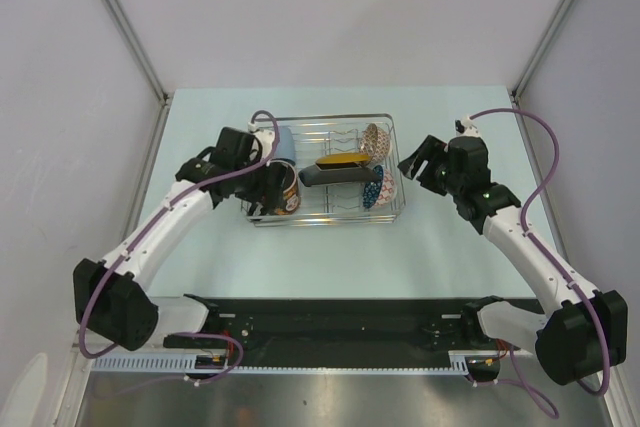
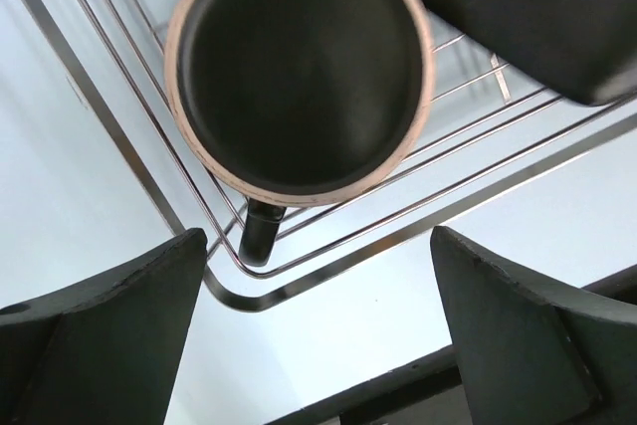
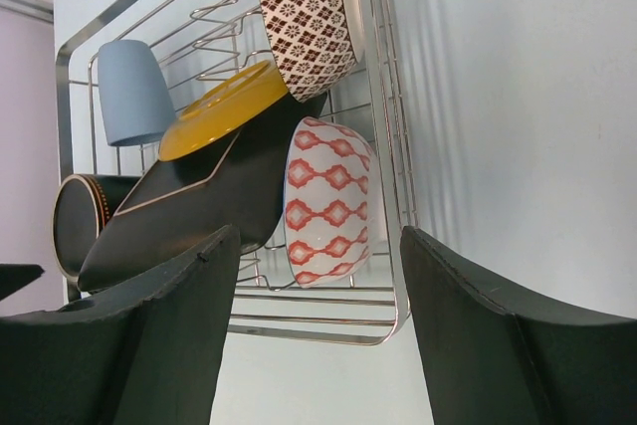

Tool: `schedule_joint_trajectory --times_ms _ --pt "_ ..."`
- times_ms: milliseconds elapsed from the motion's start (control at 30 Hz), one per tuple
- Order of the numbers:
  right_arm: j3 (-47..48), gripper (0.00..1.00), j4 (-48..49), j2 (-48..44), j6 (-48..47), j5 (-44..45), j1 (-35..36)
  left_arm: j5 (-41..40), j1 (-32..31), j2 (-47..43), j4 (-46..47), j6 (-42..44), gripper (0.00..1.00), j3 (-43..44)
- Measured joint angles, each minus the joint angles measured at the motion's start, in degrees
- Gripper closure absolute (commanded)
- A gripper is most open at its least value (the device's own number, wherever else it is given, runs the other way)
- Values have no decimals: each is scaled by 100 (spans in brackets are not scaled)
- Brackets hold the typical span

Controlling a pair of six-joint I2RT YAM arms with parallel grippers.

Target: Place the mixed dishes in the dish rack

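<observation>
Found left gripper (image 2: 314, 276) spread wide, empty, over mug (image 2: 299, 67) lodged in rack (image 1: 325, 209) corner, braced by wires. Found right gripper (image 3: 318, 246) parted, empty, beside rack. Noted plate (image 3: 219, 196) aslant beside bowls (image 3: 323, 196).

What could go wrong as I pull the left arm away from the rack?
The open left fingers sit close to the mug at the rack corner, so a skewed retreat may clip the mug's rim or the wire. The plate lies tilted next to a bowl, and a jolt to the rack might make it slide.
</observation>
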Motion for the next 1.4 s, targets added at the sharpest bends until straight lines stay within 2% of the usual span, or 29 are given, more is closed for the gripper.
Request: schedule_joint_trajectory --times_ms 167,467,533,667,767,900,1033,1100,1200,1400 --pt "0 30 -28 -2 0 4 48 175 0 -153 2 52 0 380" --pt "0 30 -76 -122 -116 33 319 483 197 -411 111 310 0 474" --pt "0 33 -90 -153 -203 101 420 496 269 -459 197 363 2 455" --pt "2 37 -232 -269 -479 356 828 894 855 -507 251 391 2 343" --pt "7 37 -476 -503 -743 656 1436 964 1224 -627 254 446 2 299" --pt "94 31 -820 -691 -918 802 2050 942 1270 -1104 278 575 0 299" --pt "131 23 -1158 -739 -868 896 2168 896 1270 -1506 275 656 0 299" --pt "173 4 -1375 -743 -796 942 2177 879 1270 -1631 273 673 0 297" --pt "267 0 -1652 -793 -717 999 2210 872 1270 -1722 269 693 0 271" --pt "382 0 -1878 -1104 -732 1008 2356 870 1270 -1738 256 691 0 229"
